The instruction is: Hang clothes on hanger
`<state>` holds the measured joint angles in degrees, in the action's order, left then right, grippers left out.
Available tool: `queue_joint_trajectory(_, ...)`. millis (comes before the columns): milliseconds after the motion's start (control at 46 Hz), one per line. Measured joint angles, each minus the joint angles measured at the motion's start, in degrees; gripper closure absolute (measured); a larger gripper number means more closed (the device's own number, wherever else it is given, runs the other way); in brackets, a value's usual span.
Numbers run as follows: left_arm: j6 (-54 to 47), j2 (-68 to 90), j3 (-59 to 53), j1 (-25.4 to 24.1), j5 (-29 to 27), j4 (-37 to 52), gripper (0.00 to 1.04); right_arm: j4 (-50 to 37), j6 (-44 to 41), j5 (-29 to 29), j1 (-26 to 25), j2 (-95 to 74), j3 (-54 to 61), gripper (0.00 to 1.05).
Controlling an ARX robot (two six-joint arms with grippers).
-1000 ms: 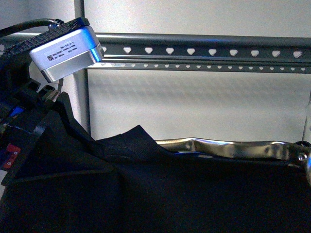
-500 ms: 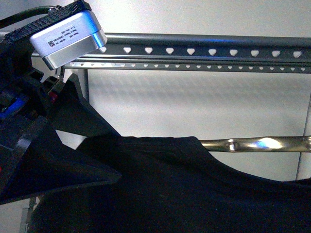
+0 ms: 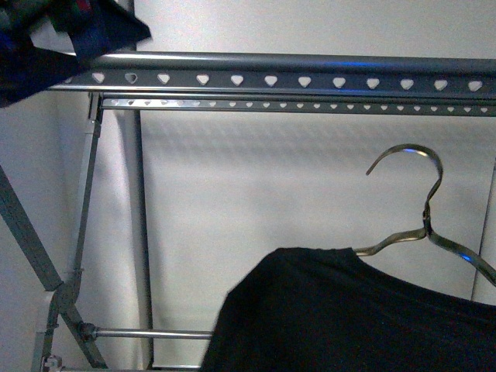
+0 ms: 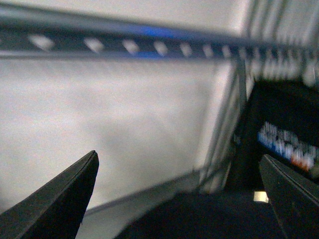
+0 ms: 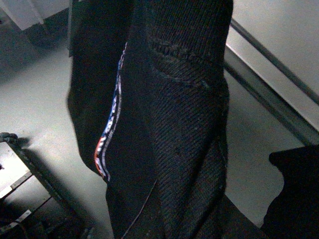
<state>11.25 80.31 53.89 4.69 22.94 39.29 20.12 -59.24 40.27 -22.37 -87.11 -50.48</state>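
Front view: T-shirt (image 3: pixel 349 318) on hook hanger (image 3: pixel 407 147), not yet on rack rail (image 3: pixel 287 66); left gripper (image 4: pixel 178 154) jaws wide, right gripper's unclear.

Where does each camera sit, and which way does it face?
Front: on the robot's body, facing rack rail, hook hanger and black T-shirt; blurred left arm in the upper corner.
Left wrist: on its arm, facing the rail; both jaws show, wide apart.
Right wrist: on its arm, close against the T-shirt; jaws unclear.
Shared: front and left wrist, the rail; front and right wrist, the T-shirt.
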Motion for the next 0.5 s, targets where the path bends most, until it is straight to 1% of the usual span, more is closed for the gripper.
queue_joint_trajectory(22, 5.29, -0.66, 0.66, -0.42, -0.98, -0.68, 0.07, 0.11, 1.01, -0.24, 0.20, 0.00, 0.00, 0.97)
queue_joint_trajectory(65, 12.17, -2.10, 1.05, -0.46, -1.92, -2.89, 0.07, -0.28, 4.07, -1.18, 0.87, 0.13, -0.33, 0.97)
queue_joint_trajectory(109, 14.71, -3.08, 0.35, 0.44, -2.05, -2.82, 0.07, -1.51, 8.50, -2.95, 1.81, 0.61, -1.14, 0.97)
queue_joint_trajectory(152, 16.20, -3.87, -0.59, 1.05, -2.03, -2.34, 0.07, -1.88, 13.64, -3.19, 2.64, 1.14, -2.47, 0.97)
queue_joint_trajectory(174, 15.04, -4.28, -0.66, 1.68, -4.33, -3.32, 0.08, -1.99, 16.59, -2.91, 2.95, 1.40, -3.13, 0.98)
queue_joint_trajectory(217, 10.99, -6.51, -1.18, 3.30, -14.49, -10.12, 0.16, -2.23, 20.55, -2.58, 3.61, 2.10, -4.79, 1.00)
queue_joint_trajectory(239, 9.75, -7.26, -1.62, 3.50, -16.63, -11.58, 0.18, -2.19, 22.16, -2.43, 3.78, 2.34, -5.20, 1.00)
queue_joint_trajectory(283, 5.35, -10.45, -4.52, 4.04, -22.88, -15.98, 0.25, -1.95, 26.36, -2.32, 4.42, 2.95, -7.21, 1.00)
queue_joint_trajectory(304, 2.32, -11.96, -6.34, 4.17, -26.25, -16.74, 0.28, -1.92, 28.94, -2.56, 4.66, 3.04, -8.33, 1.00)
queue_joint_trajectory(326, 0.59, -13.42, -8.33, 4.17, -28.22, -16.83, 0.32, -1.84, 30.56, -3.17, 4.85, 3.13, -9.38, 1.00)
queue_joint_trajectory(370, -4.42, -17.11, -13.53, 3.78, -30.21, -15.65, 0.43, -1.09, 36.46, -4.74, 5.29, 3.15, -12.55, 1.00)
queue_joint_trajectory(435, -7.91, -20.65, -19.26, 2.73, -30.23, -13.11, 0.57, -1.11, 42.60, -6.05, 5.68, 3.04, -16.48, 1.00)
queue_joint_trajectory(478, -8.66, -21.84, -21.77, 2.23, -30.10, -12.17, 0.64, -1.16, 44.68, -6.47, 6.10, 2.84, -18.60, 1.00)
queue_joint_trajectory(500, -8.81, -22.08, -22.36, 2.10, -30.03, -12.07, 0.66, -1.16, 45.24, -6.45, 6.23, 2.80, -19.12, 1.00)
